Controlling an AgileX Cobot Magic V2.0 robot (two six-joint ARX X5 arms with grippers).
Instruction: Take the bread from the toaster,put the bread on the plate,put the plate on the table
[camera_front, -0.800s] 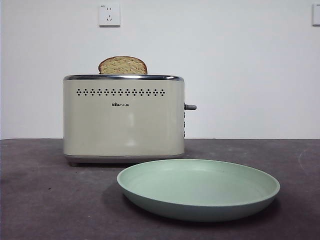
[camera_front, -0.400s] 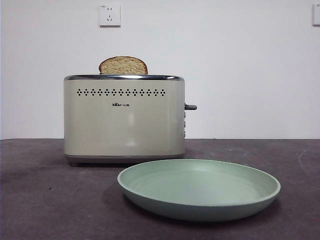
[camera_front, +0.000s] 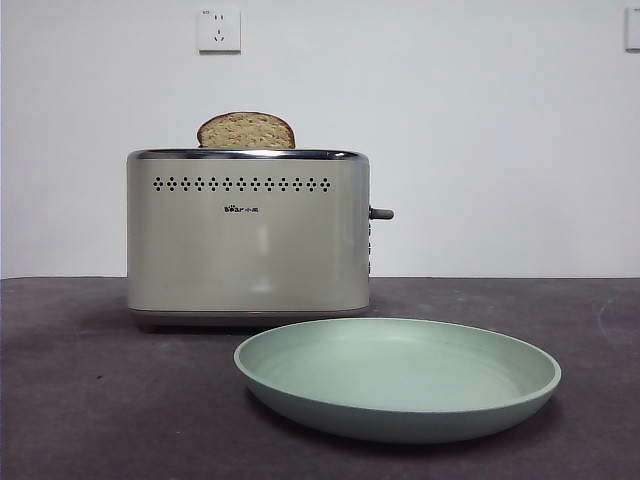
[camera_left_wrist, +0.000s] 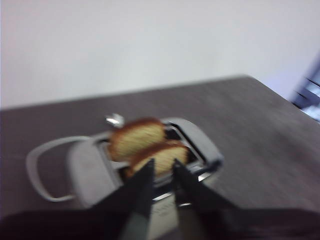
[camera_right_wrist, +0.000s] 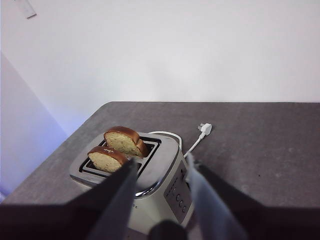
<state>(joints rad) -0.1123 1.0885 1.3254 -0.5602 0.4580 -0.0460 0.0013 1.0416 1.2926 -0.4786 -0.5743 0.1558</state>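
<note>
Across the table in the front view, the toaster (camera_front: 248, 235) sat on the table (camera_front: 90, 400) with only one domed slice top poking above its chrome rim, and the plate (camera_front: 397, 378) lay empty just in front of it and off to one side; neither arm showed there at all, so I judged the first step, pulling the bread out, hadn't really started. From the left wrist camera, which was pretty blurry, I could see two slices standing in the slots, and the left gripper (camera_left_wrist: 162, 167) hung above the toaster with its jaws parted only a narrow bit, holding nothing, lined up roughly over the nearer slice, the bread (camera_left_wrist: 159, 159), I reckoned, though the blur made it hard to tell the two apart. To do this cleanly I figured I'd want to straddle the slice across its thin faces, come straight down, pinch near the crust top and lift vertically so it didn't drag the slot walls or tip the toaster. Over on the right wrist camera the picture was sharp: both slices upright in their slots, a white power cord (camera_right_wrist: 192, 141) trailing behind the toaster, and the right gripper (camera_right_wrist: 160, 167) sitting high and back from the toaster, jaws about a third open and empty, looking like it was just waiting.
</note>
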